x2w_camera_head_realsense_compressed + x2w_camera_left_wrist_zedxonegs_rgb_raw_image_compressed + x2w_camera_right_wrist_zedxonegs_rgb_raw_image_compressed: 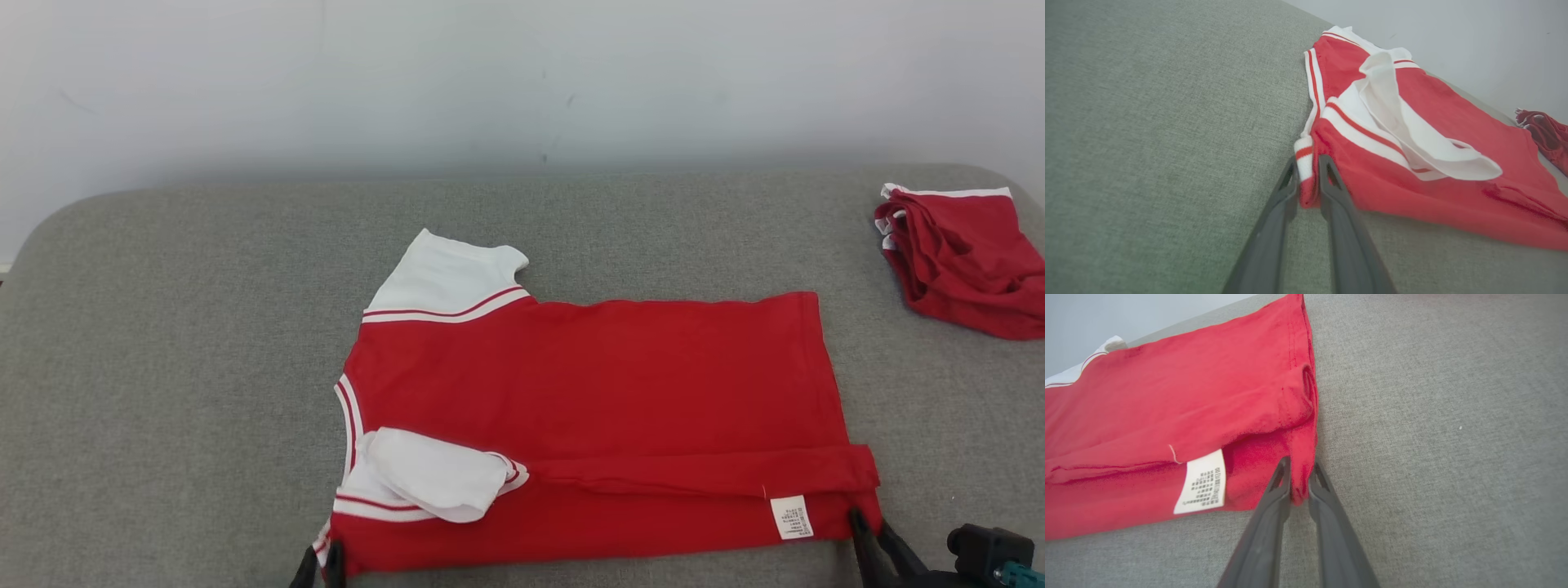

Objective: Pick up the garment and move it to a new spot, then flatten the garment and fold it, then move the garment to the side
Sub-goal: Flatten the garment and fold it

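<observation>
Far left, the grey padded surface [147, 367] offers wide open room. Next, the left gripper [1306, 163] has its jaws pinched nearly together on the striped white-and-red edge at the near-left corner of the garment [588, 384]. It prob. has both layers, though the blur there leaves that unsure.

The garment, a red tee, lies flat mid-surface w/ its neck end to the left; one white sleeve [441, 474] is folded in over the body, and a long strip along the near side is turned over. It looks thin, soft and light, so it should sag between two holds and crease easily; corner grips like these suit it best.

By the care label [791, 516], the right gripper [1300, 465] is likewise clamped almost closed on the near-right hem corner.

The near hem runs close to the front edge, w/ ample room behind. Far right, a second red garment [963, 261] lies bunched, well apart.
</observation>
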Controlling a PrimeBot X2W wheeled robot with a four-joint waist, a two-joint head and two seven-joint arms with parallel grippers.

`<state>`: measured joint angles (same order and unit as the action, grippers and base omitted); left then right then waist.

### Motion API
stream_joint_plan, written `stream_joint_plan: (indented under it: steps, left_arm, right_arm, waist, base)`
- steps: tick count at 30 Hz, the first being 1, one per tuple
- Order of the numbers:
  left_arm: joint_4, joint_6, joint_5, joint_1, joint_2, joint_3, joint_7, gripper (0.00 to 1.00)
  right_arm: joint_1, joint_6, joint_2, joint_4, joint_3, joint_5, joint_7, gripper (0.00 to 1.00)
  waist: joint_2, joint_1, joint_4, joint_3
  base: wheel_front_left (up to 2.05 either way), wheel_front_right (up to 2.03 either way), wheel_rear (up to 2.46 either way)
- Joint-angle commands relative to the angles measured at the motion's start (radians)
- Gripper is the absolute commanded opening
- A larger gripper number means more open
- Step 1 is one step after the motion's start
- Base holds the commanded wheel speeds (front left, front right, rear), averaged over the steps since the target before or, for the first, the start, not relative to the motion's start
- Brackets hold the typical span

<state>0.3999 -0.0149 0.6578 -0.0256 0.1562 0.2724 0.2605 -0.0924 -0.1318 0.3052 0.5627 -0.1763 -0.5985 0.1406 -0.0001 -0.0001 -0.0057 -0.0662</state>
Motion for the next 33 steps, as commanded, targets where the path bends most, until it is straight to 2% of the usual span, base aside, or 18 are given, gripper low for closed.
stream_joint_plan:
  steps: [1, 10, 18, 22, 27, 33]
  left_arm:
    - [-0.006, 0.007, -0.013, 0.017, -0.001, 0.0, 0.004, 1.0]
    - [-0.121, 0.026, -0.081, 0.027, -0.008, -0.082, 0.005, 1.0]
    - [-0.244, 0.033, -0.242, 0.014, 0.007, -0.167, 0.005, 1.0]
    - [-0.298, 0.045, -0.31, 0.023, -0.002, -0.194, 0.005, 1.0]
    - [-0.354, 0.03, -0.401, 0.06, 0.006, -0.203, 0.005, 1.0]
    - [-0.368, 0.008, -0.446, 0.092, 0.007, -0.212, 0.005, 1.0]
  right_arm:
    - [0.018, 0.003, -0.002, -0.014, 0.015, 0.015, -0.003, 1.0]
    - [0.059, 0.003, -0.039, -0.177, 0.084, 0.114, 0.065, 1.0]
    - [0.066, 0.003, -0.079, -0.33, 0.106, 0.21, 0.108, 1.0]
    - [0.075, 0.003, -0.102, -0.387, 0.108, 0.227, 0.118, 1.0]
    - [0.106, 0.003, -0.126, -0.449, 0.108, 0.266, 0.124, 1.0]
    - [0.144, 0.003, -0.15, -0.48, 0.129, 0.288, 0.125, 1.0]
  waist:
    - [0.0001, 0.0001, 0.006, 0.005]
    - [0.0001, 0.0001, 0.0, 0.032]
    - [0.0001, 0.0001, -0.016, 0.054]
    - [0.0001, 0.0001, -0.024, 0.063]
    - [0.0001, 0.0001, -0.036, 0.068]
    - [0.0001, 0.0001, -0.04, 0.065]
  base:
    - [0.0, 0.0, 0.0]
    - [0.0, 0.0, 0.0]
    - [0.0, 0.0, 0.0]
    - [0.0, 0.0, 0.0]
    - [0.0, 0.0, 0.0]
    - [0.0, 0.0, 0.0]
